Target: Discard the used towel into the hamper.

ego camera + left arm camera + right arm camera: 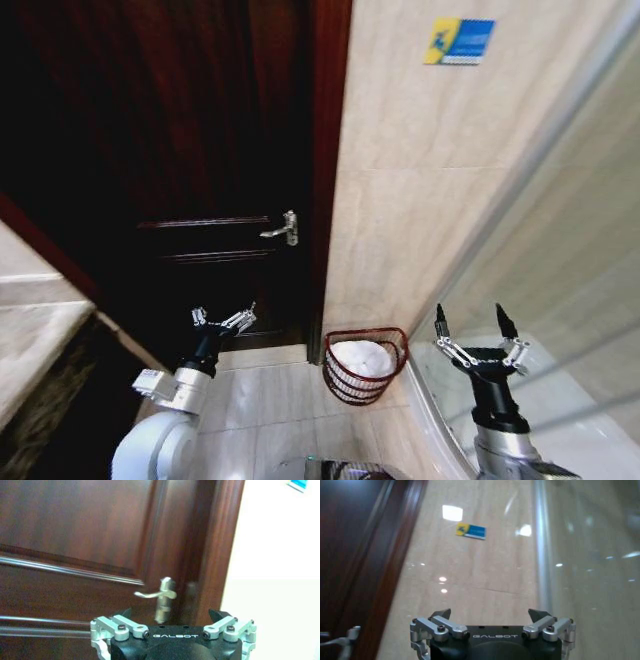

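Note:
The hamper [341, 380], a small round reddish-brown wire basket, stands on the floor against the beige wall beside the door frame. A white towel [362, 357] lies bunched inside it. My left gripper [224, 320] is open with nothing in it, held up left of the hamper in front of the dark door. My right gripper [474, 324] is open and holds nothing, raised to the right of the hamper near the glass panel. In the wrist views both the left gripper [171, 615] and the right gripper [490, 615] show spread fingertips with nothing between them.
A dark wooden door [180, 150] with a silver lever handle [283, 229] fills the left. A stone counter edge [40, 330] juts in at far left. A glass panel [570, 260] with a metal frame stands right. A blue-yellow sign [459, 41] hangs on the wall.

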Available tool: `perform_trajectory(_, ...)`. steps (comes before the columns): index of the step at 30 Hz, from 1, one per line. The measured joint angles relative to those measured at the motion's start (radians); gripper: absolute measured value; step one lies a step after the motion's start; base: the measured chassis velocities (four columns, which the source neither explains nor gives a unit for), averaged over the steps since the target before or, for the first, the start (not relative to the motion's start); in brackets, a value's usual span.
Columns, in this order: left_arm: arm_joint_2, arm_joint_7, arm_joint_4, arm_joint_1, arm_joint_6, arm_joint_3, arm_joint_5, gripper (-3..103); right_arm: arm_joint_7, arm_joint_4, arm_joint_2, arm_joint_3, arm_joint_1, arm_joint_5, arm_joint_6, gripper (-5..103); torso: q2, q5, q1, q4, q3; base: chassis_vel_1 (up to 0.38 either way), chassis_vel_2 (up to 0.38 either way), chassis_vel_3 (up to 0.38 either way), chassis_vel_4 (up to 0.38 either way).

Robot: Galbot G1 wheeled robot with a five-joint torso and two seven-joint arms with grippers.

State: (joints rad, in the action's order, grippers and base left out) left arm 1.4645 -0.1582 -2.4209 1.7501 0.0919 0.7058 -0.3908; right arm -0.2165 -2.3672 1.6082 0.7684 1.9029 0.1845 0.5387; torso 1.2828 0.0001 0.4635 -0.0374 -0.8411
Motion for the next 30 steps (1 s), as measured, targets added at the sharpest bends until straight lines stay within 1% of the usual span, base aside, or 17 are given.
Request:
perform_trajectory(6,0.0,0.0,0.0,0.0,0.0,0.0,0.0,100,-0.006,0.009,0.0,-0.011,-0.003,-0.001,0.013,100,0.0,-0.0003,0.0,0.0001,0.0,-0.124,-0.122,-0.119,-0.128)
perform_trajectory(18,0.0,0.0,0.0,0.0,0.0,0.0,0.0,100,-0.017,0.019,0.0,-0.012,-0.015,0.0,0.013,100,0.0,0.0,0.0,-0.0001,0.0,-0.127,-0.126,-0.126,-0.129)
perform_trajectory(30,0.0,0.0,0.0,0.0,0.0,0.0,0.0,100,-0.009,0.018,0.0,-0.011,-0.021,0.002,0.015,100,0.0,-0.0001,0.0,0.0,0.0,-0.12,-0.126,-0.128,-0.126)
